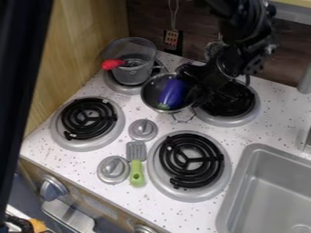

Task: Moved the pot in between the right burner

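Find the pot [149, 91] between the far left burner [119, 88] and the far right burner [234, 121], with a purple eggplant [173, 93] inside and the gripper [196, 86] at its right side. Cannot tell the state of the gripper: apart, together or clamped on the rim. Could tip or swivel the pot by gripping only 1 side of the rim, and so spill the eggplant. Might also catch the wire handle [183, 122] on the far right burner by moving too low, or knock the grey pot [130, 75] by swinging left. Could leave the base tilted on a burner edge through letting go too early. Opens upward, with the wire handle pointing near right. Being round, has no clear long axis; judging by that handle, runs roughly from near right to far left across the handle line.
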{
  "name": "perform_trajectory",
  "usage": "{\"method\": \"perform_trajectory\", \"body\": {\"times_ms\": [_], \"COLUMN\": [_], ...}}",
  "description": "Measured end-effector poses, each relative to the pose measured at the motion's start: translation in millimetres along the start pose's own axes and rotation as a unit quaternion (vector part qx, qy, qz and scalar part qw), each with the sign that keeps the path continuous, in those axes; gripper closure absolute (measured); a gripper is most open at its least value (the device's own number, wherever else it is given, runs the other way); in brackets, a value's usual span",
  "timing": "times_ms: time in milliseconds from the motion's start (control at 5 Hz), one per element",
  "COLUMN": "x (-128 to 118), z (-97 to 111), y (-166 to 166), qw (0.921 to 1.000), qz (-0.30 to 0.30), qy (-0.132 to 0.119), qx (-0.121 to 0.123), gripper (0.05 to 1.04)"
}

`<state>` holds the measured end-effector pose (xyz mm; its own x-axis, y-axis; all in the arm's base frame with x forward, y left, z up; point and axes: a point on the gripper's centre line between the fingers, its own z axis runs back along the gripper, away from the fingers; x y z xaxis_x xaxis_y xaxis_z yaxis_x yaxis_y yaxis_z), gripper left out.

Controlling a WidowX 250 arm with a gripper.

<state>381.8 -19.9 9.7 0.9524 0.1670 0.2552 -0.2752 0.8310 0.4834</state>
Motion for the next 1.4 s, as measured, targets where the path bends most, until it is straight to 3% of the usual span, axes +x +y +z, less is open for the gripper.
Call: {"method": "perform_trajectory", "body": {"times_ms": [200,400,600,800,1200,1400], "x": [-7,-8,-8,-11,-11,-12], "z": [-1,-5,-14,-30,-31,-33], "y": [-13,-25,-28,-25,-25,-24], "qw": [0.9999,0.9996,0.9989,0.9978,0.9975,0.9987], "qz": [-0.001,-0.012,-0.030,-0.053,-0.054,-0.035], "qy": [0.014,0.006,0.008,0.021,0.024,0.021], "qx": [-0.003,-0.027,-0.035,-0.034,-0.037,-0.030], "gripper": [1.010,1.010,1.010,1.010,0.991,0.826]}}
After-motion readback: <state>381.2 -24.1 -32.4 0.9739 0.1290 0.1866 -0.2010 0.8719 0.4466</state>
